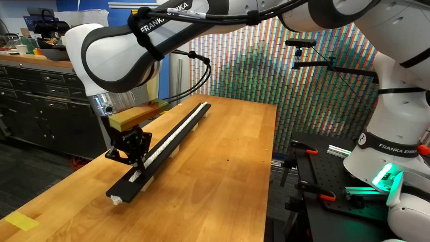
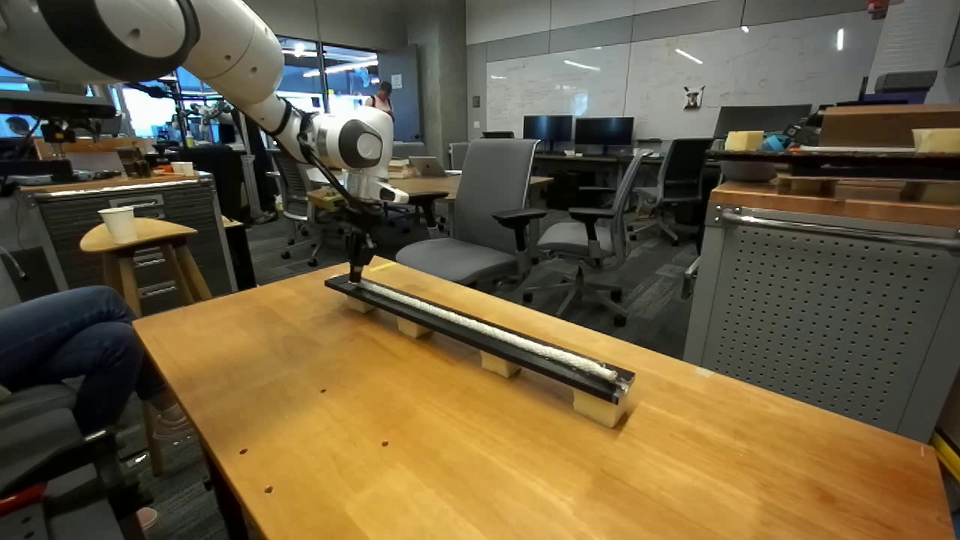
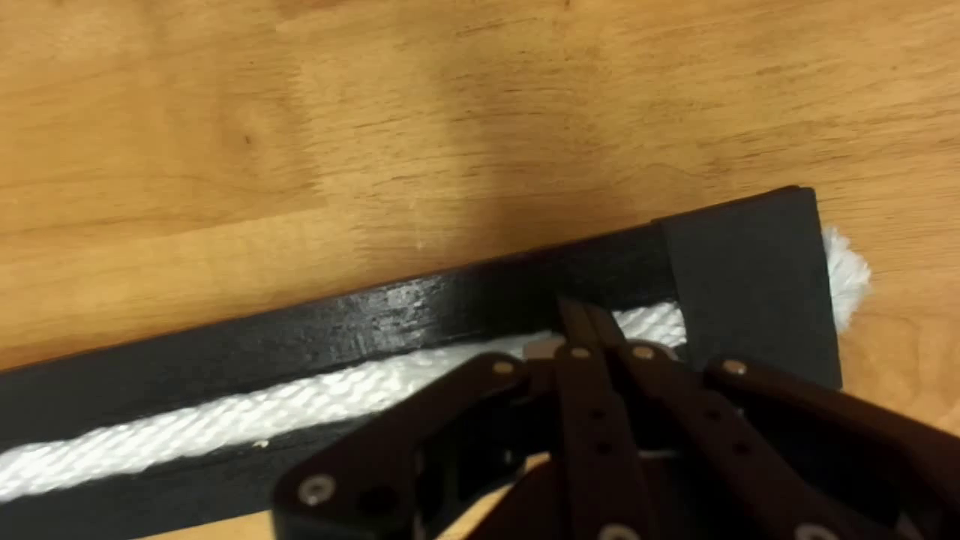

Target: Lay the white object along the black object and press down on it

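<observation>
Right at the white rope (image 3: 285, 416), near the capped end of the black rail (image 3: 420, 311), my gripper (image 3: 585, 309) stands clenched.

The rope lies lengthwise in the rail's groove, and in the wrist view I see it on both sides of my fingers (image 3: 576, 322): a long run one way, a short bit the other before it passes under the black cap (image 3: 750, 292), with a frayed tuft (image 3: 846, 277) poking out past the end. Both fingers are drawn together, their tips low at the rope; whether they bear down on it I can't tell from these angles. In both exterior views the arm (image 1: 116, 55) reaches out over the table (image 1: 208, 178), its wrist turned so that the gripper points down at the rail, which rests on small pale blocks (image 2: 499, 365).
</observation>
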`<action>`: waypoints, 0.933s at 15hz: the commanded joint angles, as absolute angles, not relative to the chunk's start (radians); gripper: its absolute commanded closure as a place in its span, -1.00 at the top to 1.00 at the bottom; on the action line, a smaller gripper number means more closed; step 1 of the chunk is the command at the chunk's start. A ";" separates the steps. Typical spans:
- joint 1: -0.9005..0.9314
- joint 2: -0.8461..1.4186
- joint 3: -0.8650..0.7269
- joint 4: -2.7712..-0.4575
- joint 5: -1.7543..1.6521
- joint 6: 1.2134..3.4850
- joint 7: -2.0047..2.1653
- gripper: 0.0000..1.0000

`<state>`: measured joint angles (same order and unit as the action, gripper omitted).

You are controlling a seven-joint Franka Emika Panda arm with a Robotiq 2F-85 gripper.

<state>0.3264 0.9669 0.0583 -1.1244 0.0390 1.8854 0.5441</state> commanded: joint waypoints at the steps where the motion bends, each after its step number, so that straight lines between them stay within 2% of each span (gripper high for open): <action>1: 0.311 1.002 0.063 -1.083 0.070 1.897 0.516 -1.00; 14: 0.302 1.087 0.058 -0.976 0.098 1.729 0.509 -1.00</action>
<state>0.3096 1.0379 0.0594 -1.0559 0.0891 1.7599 0.5316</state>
